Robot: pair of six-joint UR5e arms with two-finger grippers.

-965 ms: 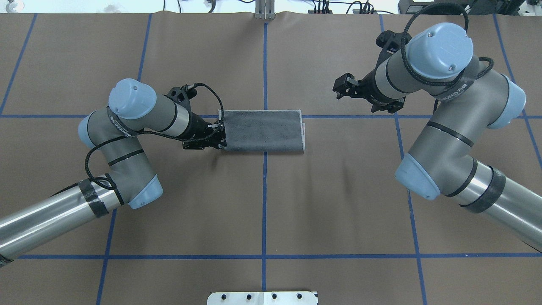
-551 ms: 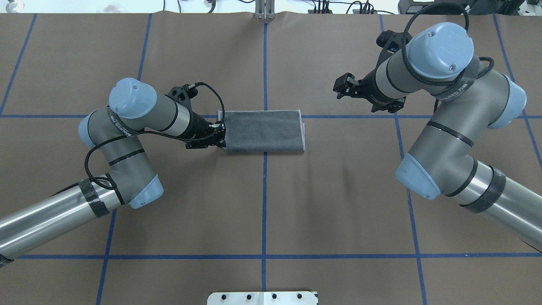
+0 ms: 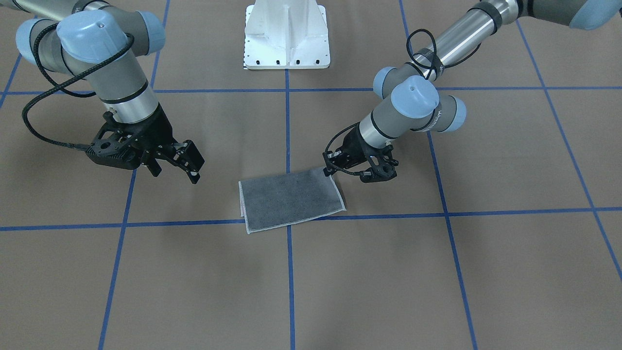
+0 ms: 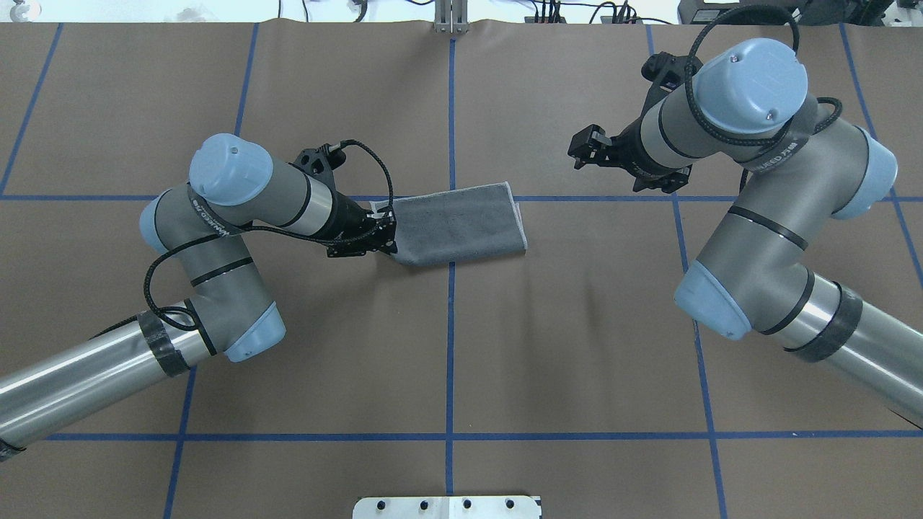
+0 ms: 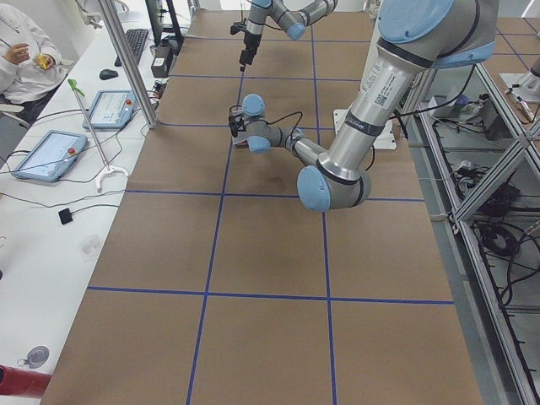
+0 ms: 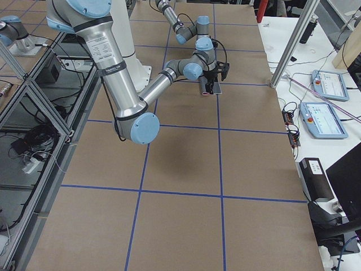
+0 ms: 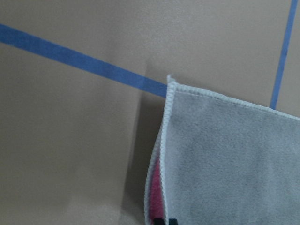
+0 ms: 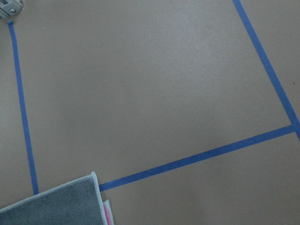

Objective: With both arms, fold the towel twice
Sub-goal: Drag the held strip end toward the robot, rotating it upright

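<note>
The towel (image 4: 461,222) lies folded in half, grey face up, near the table's middle and skewed to the blue lines. It also shows in the front view (image 3: 290,198). My left gripper (image 4: 388,236) is shut on its left short end, and that end is raised a little off the table (image 3: 332,168). In the left wrist view the towel (image 7: 229,159) shows grey on top with a pink strip inside the fold. My right gripper (image 4: 579,150) hangs open and holds nothing, above the table well right of the towel (image 3: 193,164). The right wrist view catches only a towel corner (image 8: 51,206).
Brown paper with blue tape lines (image 4: 451,346) covers the table. The white pedestal base (image 3: 286,36) stands at the robot's side of the table. A side bench holds tablets (image 5: 42,154), with a seated person (image 5: 21,59) at its far end.
My left gripper has moved right with the towel's left end in it. The towel has turned askew and shortened, its right end shifting slightly. The right arm has stayed still.
</note>
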